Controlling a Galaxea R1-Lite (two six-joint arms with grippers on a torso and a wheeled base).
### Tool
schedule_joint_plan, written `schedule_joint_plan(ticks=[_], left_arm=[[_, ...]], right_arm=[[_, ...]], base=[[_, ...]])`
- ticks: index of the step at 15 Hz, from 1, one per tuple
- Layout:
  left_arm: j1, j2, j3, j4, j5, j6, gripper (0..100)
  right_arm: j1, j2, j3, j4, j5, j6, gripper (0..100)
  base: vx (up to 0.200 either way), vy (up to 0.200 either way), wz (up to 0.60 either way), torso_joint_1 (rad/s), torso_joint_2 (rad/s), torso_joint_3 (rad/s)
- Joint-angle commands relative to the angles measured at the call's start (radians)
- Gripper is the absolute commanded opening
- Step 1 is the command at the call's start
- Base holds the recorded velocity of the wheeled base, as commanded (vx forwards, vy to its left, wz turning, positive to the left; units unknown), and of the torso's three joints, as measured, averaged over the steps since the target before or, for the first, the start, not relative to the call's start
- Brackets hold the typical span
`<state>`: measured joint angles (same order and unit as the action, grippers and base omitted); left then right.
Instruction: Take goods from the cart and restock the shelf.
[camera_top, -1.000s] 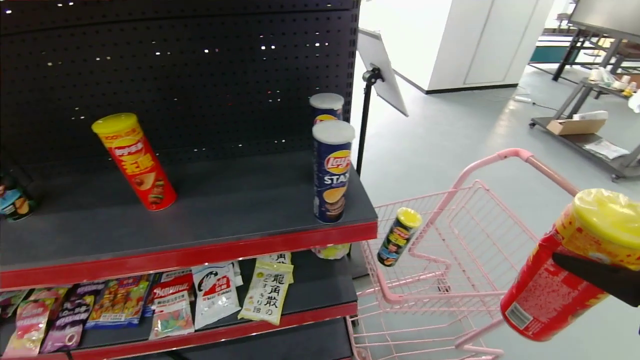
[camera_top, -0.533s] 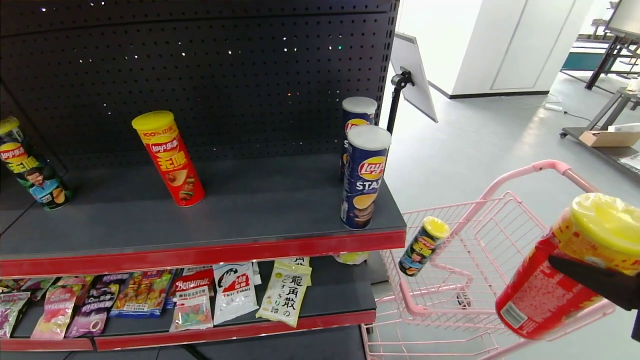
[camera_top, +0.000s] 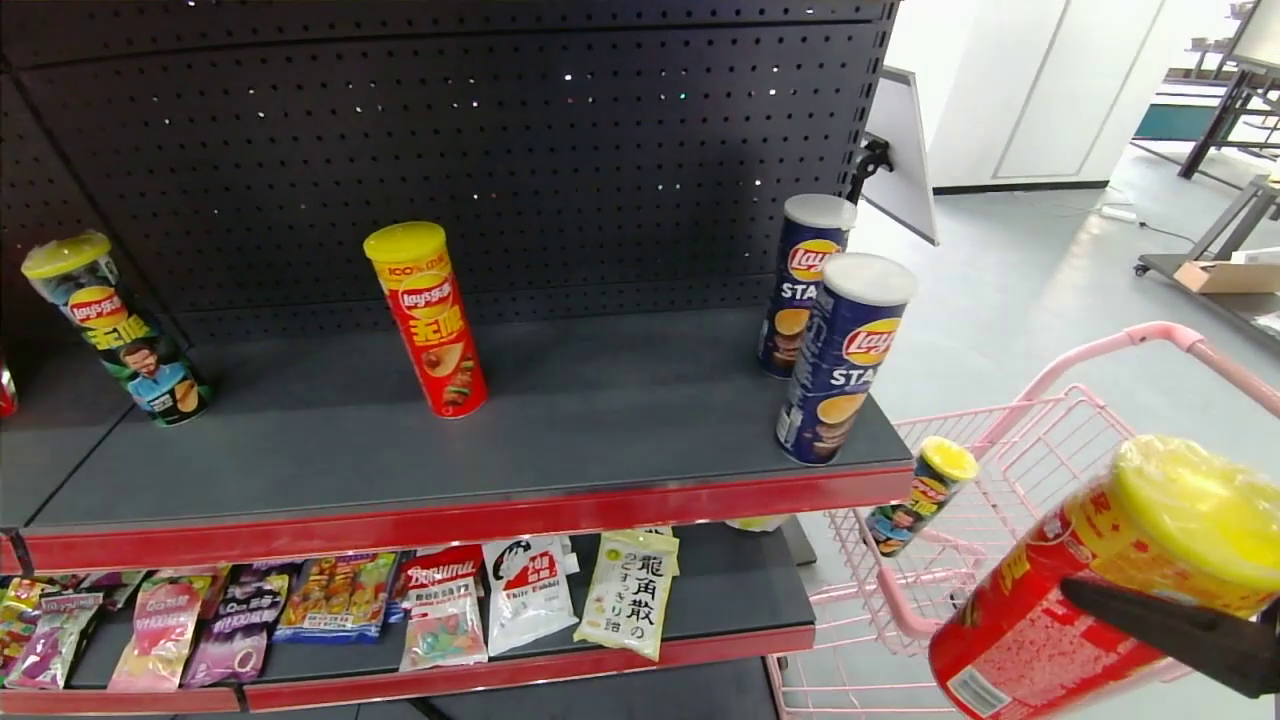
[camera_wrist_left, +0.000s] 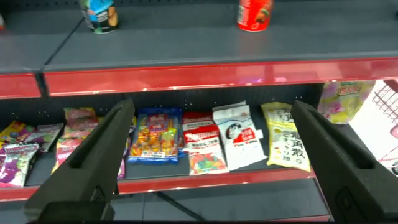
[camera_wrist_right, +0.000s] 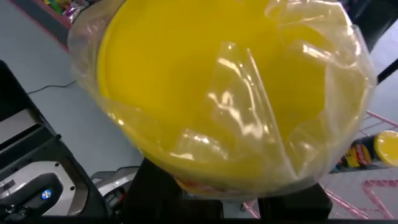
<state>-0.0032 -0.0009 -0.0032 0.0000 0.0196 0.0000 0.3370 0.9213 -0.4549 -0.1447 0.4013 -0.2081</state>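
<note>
My right gripper (camera_top: 1150, 615) is shut on a red chip can with a yellow lid (camera_top: 1060, 600), held tilted in the air at the lower right, in front of the pink cart (camera_top: 1060, 375). The can's film-wrapped lid (camera_wrist_right: 211, 87) faces the right wrist camera. A dark can with a yellow lid (camera_top: 920, 497) leans inside the cart. On the upper shelf board (camera_top: 620, 430) stand a red can (camera_top: 427, 318), a green can (camera_top: 115, 328) and two blue cans (camera_top: 845, 360). My left gripper (camera_wrist_left: 211, 168) is open before the lower shelf, with nothing between its fingers.
Several snack bags (camera_top: 440, 600) lie in a row on the lower shelf (camera_top: 520, 665). The shelf's black pegboard back (camera_top: 450, 150) rises behind the cans. A white board on a stand (camera_top: 900, 150) is beside the shelf's right end. Open grey floor (camera_top: 1040, 280) stretches to the right.
The whole head picture has shifted to the right, so the camera has moved; more of the shelf's left part shows. The held red can now sits slightly lower and farther left in the picture.
</note>
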Motion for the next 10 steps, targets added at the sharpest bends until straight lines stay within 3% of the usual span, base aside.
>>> schedule_joint_plan(ticks=[1,6,10], left_arm=[[0.0,0.001,0.0,0.0,0.0,0.0,100],[0.0,0.001,0.0,0.0,0.0,0.0,100],[0.0,0.001,0.0,0.0,0.0,0.0,100]], right_arm=[[0.046,-0.005,0.01,-0.001,0.001,-0.001,0],[0.145,-0.021,0.015,-0.003,-0.001,0.001,0],[0.158,-0.03,0.027,-0.003,0.001,-0.001,0]], base=[[0.0,0.2,0.0,0.002,0.0,-0.002],[0.0,0.2,0.0,0.002,0.0,0.0],[0.0,0.2,0.0,0.002,0.0,0.0]])
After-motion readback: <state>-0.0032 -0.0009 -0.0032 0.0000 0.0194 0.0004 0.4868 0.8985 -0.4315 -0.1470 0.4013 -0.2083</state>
